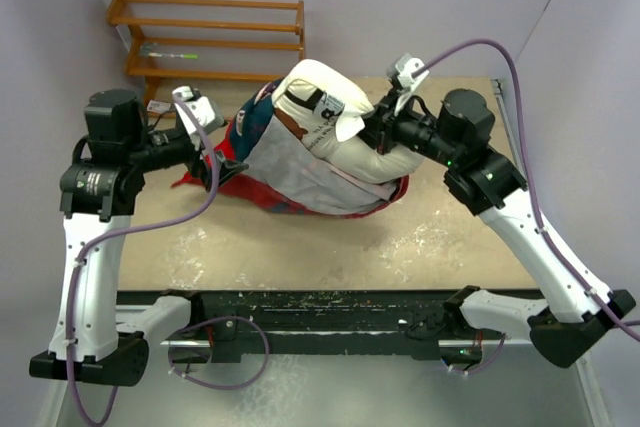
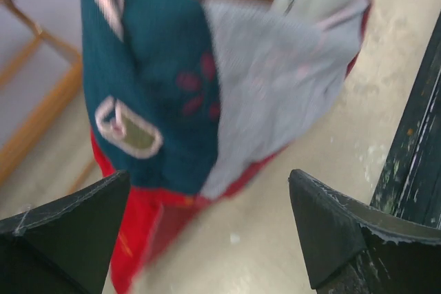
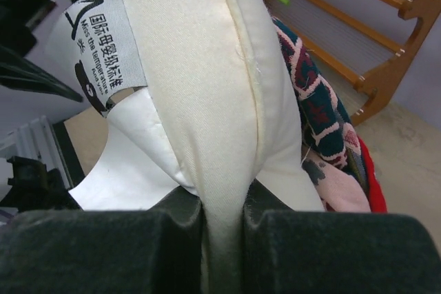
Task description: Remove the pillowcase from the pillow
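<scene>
The right hand (image 3: 222, 219) pinches the seamed edge of the cream pillow (image 1: 322, 97), which juts from the pillowcase (image 1: 300, 172) at the upper centre of the top view. The left hand (image 2: 209, 194) gapes wide beside the pillowcase's left end high above the desk (image 1: 400, 247).

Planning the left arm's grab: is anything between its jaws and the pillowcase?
Nothing visible does. The left gripper is open, jaws wide apart, and the pillowcase sits directly ahead of them.

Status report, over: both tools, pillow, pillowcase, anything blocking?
Right tool shut on pillow edge. Left tool open, facing pillowcase. Pillow partly out of it. No obstruction seen.
</scene>
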Controlling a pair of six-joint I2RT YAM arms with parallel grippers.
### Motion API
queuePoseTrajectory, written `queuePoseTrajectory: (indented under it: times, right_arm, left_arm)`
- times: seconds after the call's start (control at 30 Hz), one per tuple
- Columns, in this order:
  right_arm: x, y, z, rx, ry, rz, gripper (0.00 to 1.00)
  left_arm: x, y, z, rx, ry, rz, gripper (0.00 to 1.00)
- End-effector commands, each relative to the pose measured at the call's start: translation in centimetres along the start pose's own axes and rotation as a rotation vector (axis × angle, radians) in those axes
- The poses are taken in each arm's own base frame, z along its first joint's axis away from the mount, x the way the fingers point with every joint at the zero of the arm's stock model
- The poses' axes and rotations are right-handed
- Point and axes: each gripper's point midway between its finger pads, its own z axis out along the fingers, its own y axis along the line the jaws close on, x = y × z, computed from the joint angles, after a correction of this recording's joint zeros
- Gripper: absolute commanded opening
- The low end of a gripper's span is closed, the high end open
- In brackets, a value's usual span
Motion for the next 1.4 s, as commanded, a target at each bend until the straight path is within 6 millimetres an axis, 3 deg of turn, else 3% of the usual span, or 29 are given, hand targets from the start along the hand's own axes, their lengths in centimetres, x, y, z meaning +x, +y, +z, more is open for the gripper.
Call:
queuePoseTrajectory:
  times: [0.0, 0.27, 0.5, 0.6, 0.8, 0.87, 0.93, 1.07, 1.1, 1.23, 1.37]
  right_arm:
    - [-6.2, 3.0, -2.3, -0.13, -0.25, 0.011, 0.0]
    - [-8.7, 3.1, -4.0, -0.138, -0.322, 0.033, 0.0]
    - [-11.7, 4.9, -5.1, -0.23, -0.387, 0.039, 0.0]
    - [-12.7, 6.7, -5.8, -0.324, -0.411, 0.029, 0.0]
    - [-12.8, 8.9, -6.9, -0.446, -0.39, 0.008, 0.0]
    - [-12.7, 9.0, -7.0, -0.453, -0.381, 0.01, 0.0]
    - [-12.8, 8.9, -7.2, -0.438, -0.388, 0.004, 0.0]
    - [-13.2, 8.1, -7.5, -0.369, -0.416, -0.009, 0.0]
    - [-13.6, 7.7, -7.7, -0.335, -0.428, -0.014, 0.0]
    - [-14.9, 5.9, -8.6, -0.2, -0.491, -0.027, 0.0]
    - [-17.7, 4.1, -10.9, -0.044, -0.61, -0.03, 0.0]
  left_arm:
    - [7.2, 1.5, 0.2, -0.031, 0.16, -0.018, 0.99]
    - [15.4, 3.1, -1.0, -0.025, 0.231, -0.095, 0.99]
    - [18.6, 2.0, -0.6, 0.025, 0.226, -0.055, 0.99]
    - [19.7, 2.7, -0.5, -0.015, 0.241, -0.015, 1.0]
    - [22.1, 4.0, -0.5, -0.061, 0.302, 0.044, 0.89]
    - [23.0, 4.5, -0.8, -0.058, 0.343, 0.052, 0.81]
    - [23.5, 4.7, -1.1, -0.046, 0.36, 0.05, 0.65]
    - [24.6, 4.9, -1.7, -0.056, 0.407, 0.056, 0.11]
    - [25.1, 5.2, -1.9, -0.07, 0.427, 0.057, 0.02]
    - [26.8, 6.1, -2.8, -0.136, 0.493, 0.077, 0.0]
    - [29.0, 7.7, -3.8, -0.223, 0.582, 0.065, 0.0]
